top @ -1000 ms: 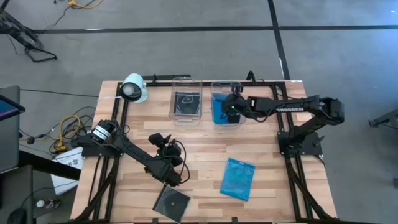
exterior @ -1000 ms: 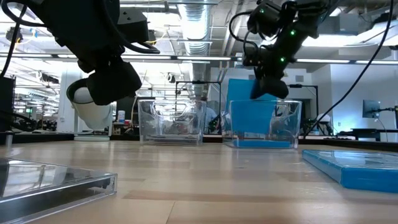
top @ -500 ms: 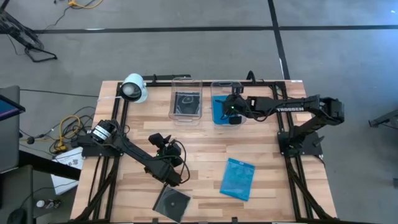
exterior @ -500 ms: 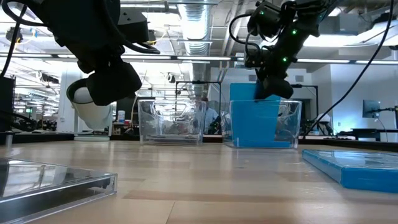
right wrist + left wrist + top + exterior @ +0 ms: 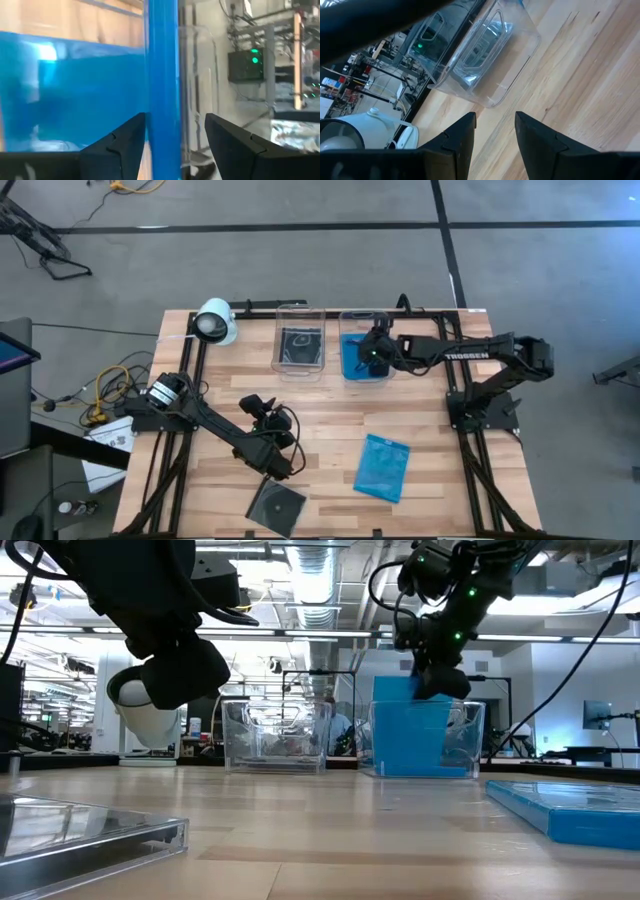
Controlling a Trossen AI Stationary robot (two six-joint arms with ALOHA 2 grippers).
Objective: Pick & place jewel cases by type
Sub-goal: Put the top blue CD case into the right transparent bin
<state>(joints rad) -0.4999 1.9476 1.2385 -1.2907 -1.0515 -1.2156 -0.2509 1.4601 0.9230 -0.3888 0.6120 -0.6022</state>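
My right gripper point(image 5: 372, 358) hangs open over the right clear tub point(image 5: 345, 320). Its fingers stand on either side of the top edge of a blue jewel case point(image 5: 405, 730) that stands upright in the tub, its upper part above the rim. Other blue point(image 5: 75, 90) shows inside the tub. A second blue jewel case point(image 5: 383, 467) lies flat on the table. My left gripper point(image 5: 283, 468) hovers open just beyond a clear/black jewel case point(image 5: 277, 505) lying flat near the front edge. The left tub point(image 5: 280, 315) holds a dark case point(image 5: 300, 345). My right gripper's fingers come from above and stand on either side of the upright blue case's top edge point(image 5: 161, 60). One finger point(image 5: 125, 145) lies right beside that edge, and I cannot tell whether it touches. The case stands in the tub on its lower edge.
A white rounded lamp-like object point(image 5: 215, 322) sits at the table's far left corner. Black frame rails point(image 5: 190, 380) run along both table sides. Bare wood lies between the tubs and the two flat cases.
My right gripper has opened over the right tub and let go of the blue jewel case. The case has sunk a little deeper into the tub and now stands upright there.
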